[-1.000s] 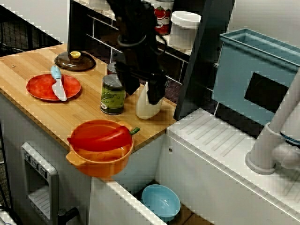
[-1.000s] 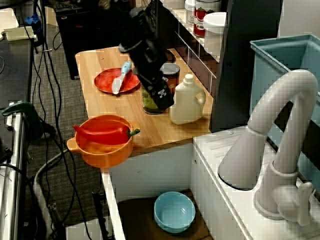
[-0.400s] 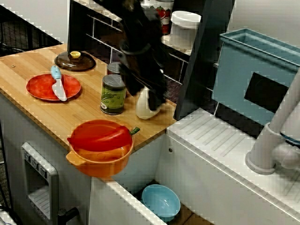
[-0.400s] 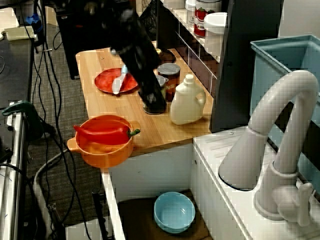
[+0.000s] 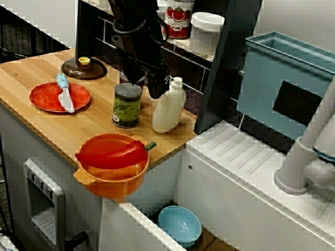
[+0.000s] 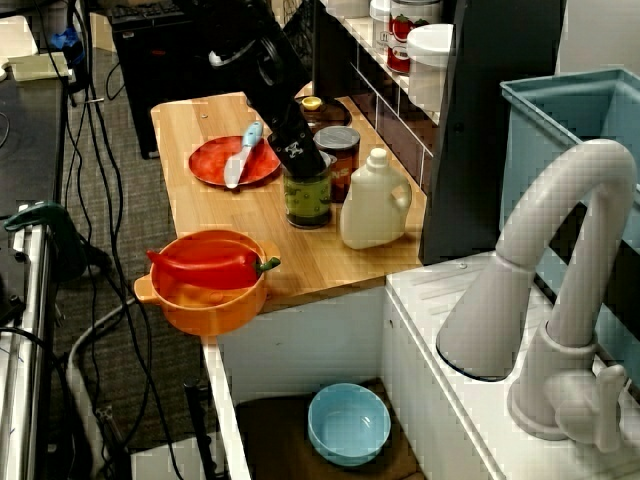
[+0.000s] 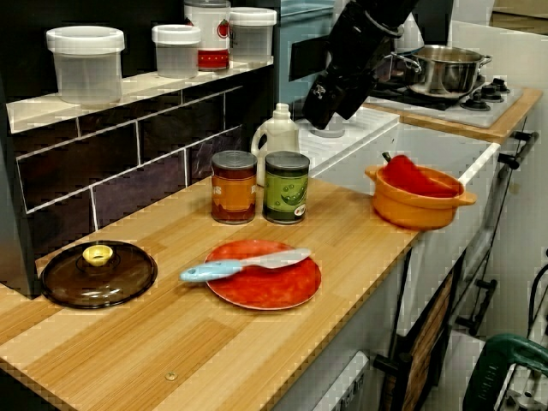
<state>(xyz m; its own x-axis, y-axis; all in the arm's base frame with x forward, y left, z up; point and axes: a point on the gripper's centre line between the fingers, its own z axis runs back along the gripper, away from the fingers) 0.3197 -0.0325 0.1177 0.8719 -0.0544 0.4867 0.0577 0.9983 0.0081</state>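
Above green can (image 6: 307, 196), gripper (image 6: 298, 155) dark blur, jaws indiscernible.

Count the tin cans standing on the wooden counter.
2. The green-labelled can stands beside the orange-labelled can, which is nearer the tiled wall; both are by the white jug. None looks hidden in the view along the counter.

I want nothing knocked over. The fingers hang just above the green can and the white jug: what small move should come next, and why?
Probably a short shift up and away from the white jug before any descent. It hangs empty near the jug's top, with the green can close beside, so a straight drop might clip either.
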